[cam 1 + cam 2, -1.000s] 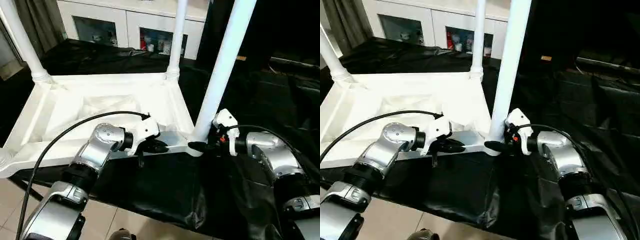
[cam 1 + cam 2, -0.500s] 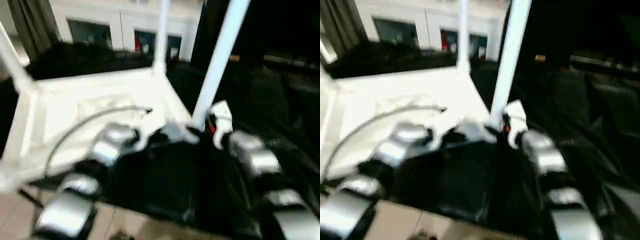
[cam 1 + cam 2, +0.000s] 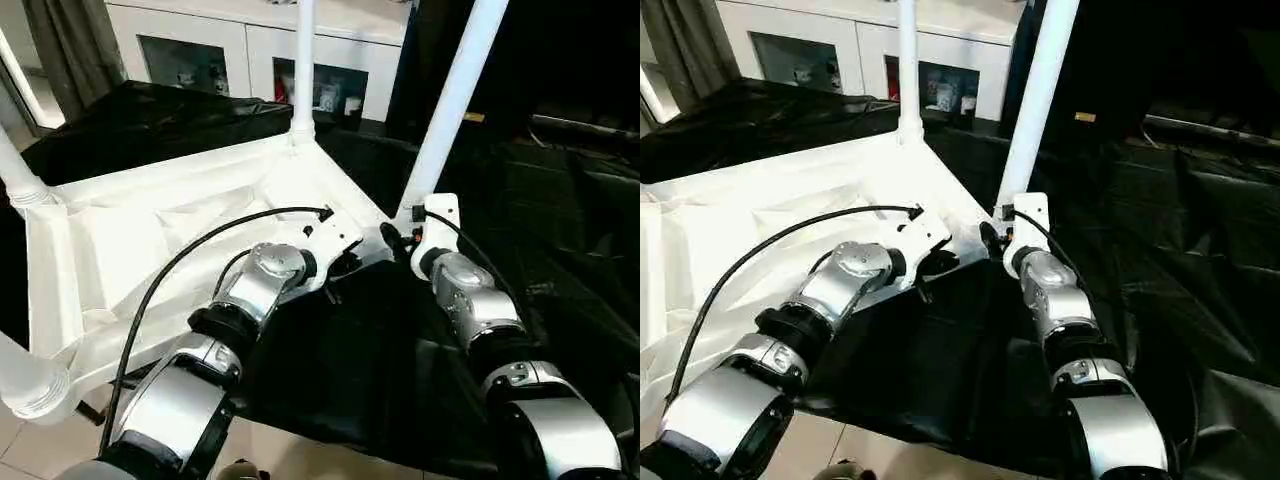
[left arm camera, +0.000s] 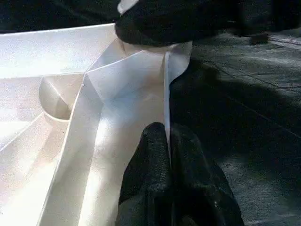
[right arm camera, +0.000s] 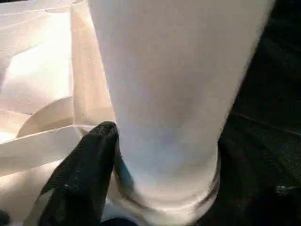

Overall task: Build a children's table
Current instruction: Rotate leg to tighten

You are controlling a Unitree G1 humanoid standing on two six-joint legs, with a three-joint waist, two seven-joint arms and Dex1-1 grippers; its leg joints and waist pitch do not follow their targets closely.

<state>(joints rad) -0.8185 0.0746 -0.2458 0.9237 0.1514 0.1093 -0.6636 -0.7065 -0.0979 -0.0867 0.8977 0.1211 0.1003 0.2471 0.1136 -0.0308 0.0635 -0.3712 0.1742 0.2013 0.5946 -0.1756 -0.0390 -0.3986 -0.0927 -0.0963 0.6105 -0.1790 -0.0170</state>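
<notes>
The children's table (image 3: 150, 240) lies upside down on black sheeting, ribbed underside up, with several white legs standing in its corner sockets. My left gripper (image 3: 345, 265) is shut on the thin rim wall (image 4: 165, 84) of the near edge, close to the right corner. At that corner, my right gripper (image 3: 395, 240) is closed around the base of the near right leg (image 3: 450, 110). One black finger (image 5: 89, 160) presses against that leg (image 5: 169, 94) just above its socket. Other legs rise at the back (image 3: 303, 70) and at the left (image 3: 18, 175).
A white cabinet (image 3: 230, 50) with glass doors stands behind the table. Black sheeting (image 3: 330, 370) covers the work surface and hangs over its near edge. Tiled floor (image 3: 20, 445) shows at the lower left. The table's near left corner (image 3: 25, 385) overhangs the sheeting.
The table has swung round with both grippers on it: its near right corner moved away from me, its near left corner came closer. The view has shifted too.
</notes>
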